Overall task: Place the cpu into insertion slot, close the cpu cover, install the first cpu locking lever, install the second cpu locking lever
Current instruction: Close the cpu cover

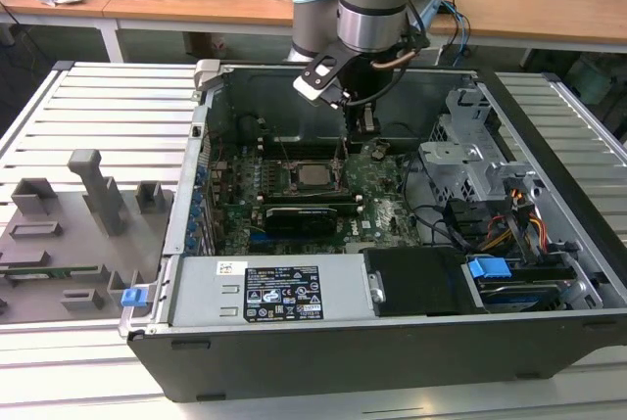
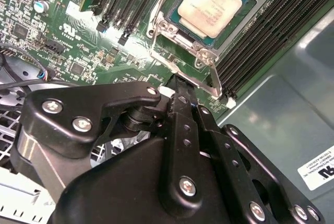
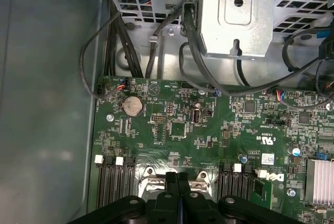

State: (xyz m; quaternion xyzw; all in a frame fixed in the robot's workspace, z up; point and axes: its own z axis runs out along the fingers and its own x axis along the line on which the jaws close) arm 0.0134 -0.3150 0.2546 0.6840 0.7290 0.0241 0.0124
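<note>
1. Standing over the green motherboard (image 2: 120, 59), the black metal gripper (image 2: 177, 83) is clenched — apparently on nothing.
2. Silver square cpu (image 2: 209, 2) lies seated, thin steel cpu cover (image 2: 180, 40) standing open beside it — black memory slots (image 2: 261, 31) alongside.

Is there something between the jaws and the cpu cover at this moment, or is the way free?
Nothing visible stands between them. In the second wrist view the gripper, jaws shut, hangs right at the edge of the cpu cover, which stands open beside the seated cpu.
</note>
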